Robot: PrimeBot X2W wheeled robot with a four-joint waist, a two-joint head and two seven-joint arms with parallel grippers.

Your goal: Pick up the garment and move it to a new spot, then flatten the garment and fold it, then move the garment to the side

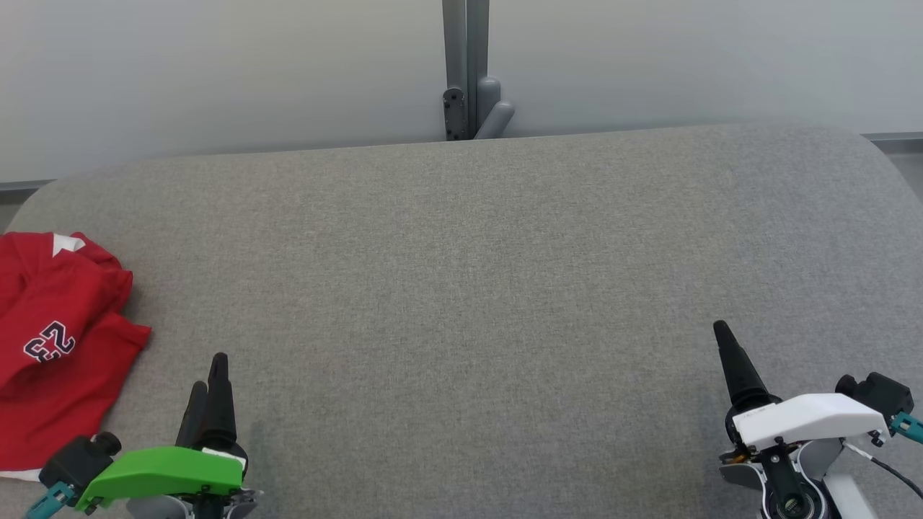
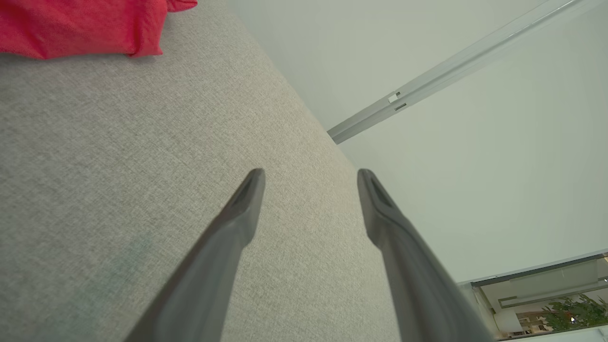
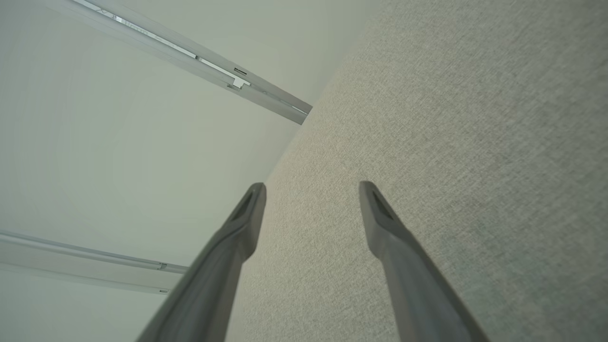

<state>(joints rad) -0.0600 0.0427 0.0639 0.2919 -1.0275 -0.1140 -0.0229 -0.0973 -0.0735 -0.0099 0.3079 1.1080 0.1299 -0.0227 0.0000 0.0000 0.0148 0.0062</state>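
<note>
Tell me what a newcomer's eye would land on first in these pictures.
First, the crumpled red jersey garment with a dark number on it, lying at the far left edge of the wide grey fabric-covered surface. Next, low in the head view, the two arms: the left pincer ahead of a bright green cover, the right pincer ahead of a white cover, both open and holding nothing.

Right tool (image 3: 312,186) spread wide, empty, over grey fabric surface (image 3: 451,123).
</note>
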